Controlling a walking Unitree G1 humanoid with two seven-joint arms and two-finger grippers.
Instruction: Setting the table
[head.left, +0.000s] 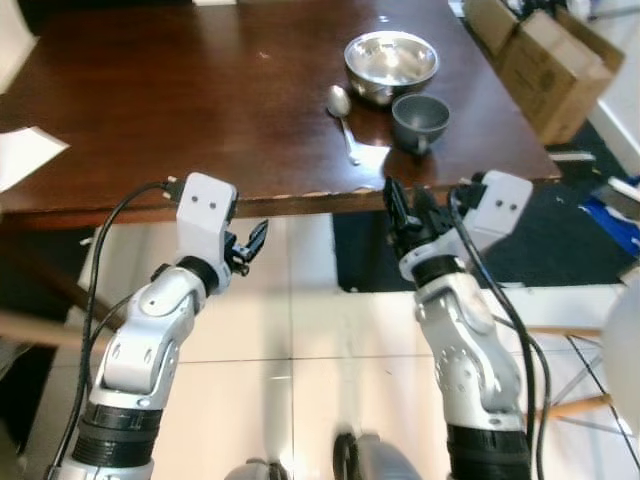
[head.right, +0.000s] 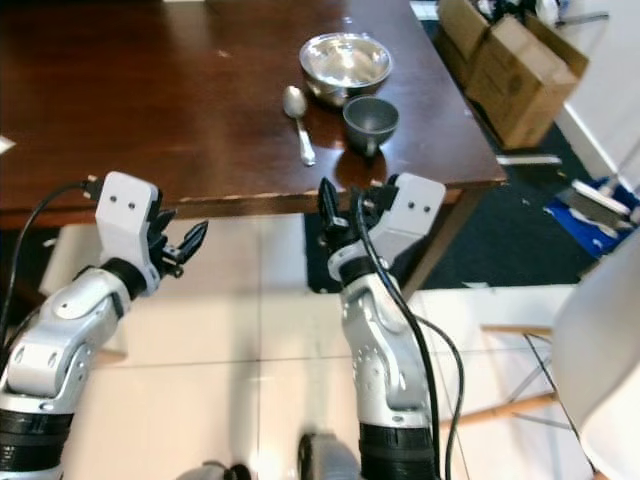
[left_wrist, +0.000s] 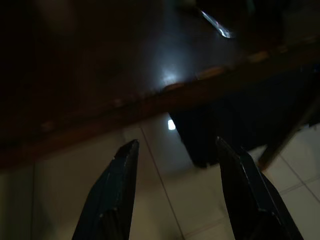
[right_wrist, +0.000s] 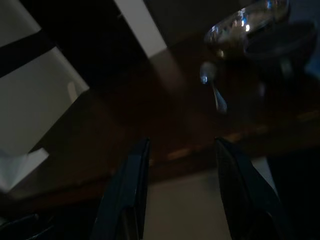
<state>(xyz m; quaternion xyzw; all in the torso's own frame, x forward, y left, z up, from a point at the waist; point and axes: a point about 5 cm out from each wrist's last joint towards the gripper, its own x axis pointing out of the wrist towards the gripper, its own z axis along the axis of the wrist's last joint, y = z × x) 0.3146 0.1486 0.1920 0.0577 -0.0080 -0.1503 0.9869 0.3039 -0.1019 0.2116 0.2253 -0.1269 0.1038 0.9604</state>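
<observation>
Table (head.left: 180, 90) (dark wood) over pale tiles (head.left: 300, 330)

Both eye views look forward and down from the head onto the near edge of the table (head.left: 200, 110). Each wrist view looks along its own fingers at that edge from slightly above. All views share the spoon (head.left: 341, 110).

We see both eye views bright and evenly lit, soft rather than crisp, with white glare on the dark table (head.left: 150, 110) beside the spoon (head.left: 341, 112) and highlights inside the steel bowl (head.left: 390, 62). Both wrist views are very dim and grainy; our black fingers (left_wrist: 116, 200) show as murky shapes, a small glint marking the tabletop
</observation>
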